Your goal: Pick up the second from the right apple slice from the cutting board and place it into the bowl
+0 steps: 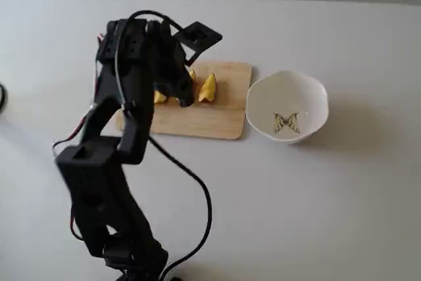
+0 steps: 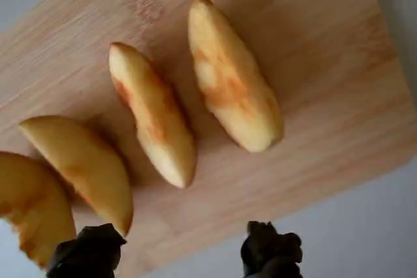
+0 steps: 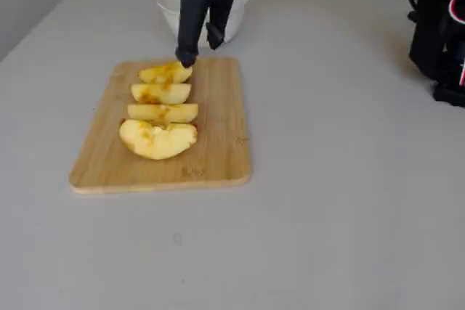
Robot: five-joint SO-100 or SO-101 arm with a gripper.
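Four yellow apple wedges lie in a row on the light wooden cutting board point(image 1: 210, 120) point(image 2: 313, 43) point(image 3: 218, 128). The apple slice point(image 2: 156, 122) point(image 3: 161, 93), second from the right in the wrist view, has a reddish patch and lies flat. My gripper point(image 2: 179, 255) point(image 1: 184, 97) point(image 3: 200, 50) hovers open just above the row, with nothing between its dark fingertips point(image 2: 88, 255). In the fixed view from behind the arm, it covers most of that slice; only the rightmost wedge point(image 1: 207, 88) shows whole. The white bowl point(image 1: 289, 90) point(image 3: 238, 16) with the butterfly drawing stands empty beside the board.
The black arm's base point(image 1: 125, 255) and its cable point(image 1: 197, 189) take up the near left of the table. Dark equipment point(image 3: 439, 27) stands at the right edge of the other fixed view. The wall runs along the table's far edge.
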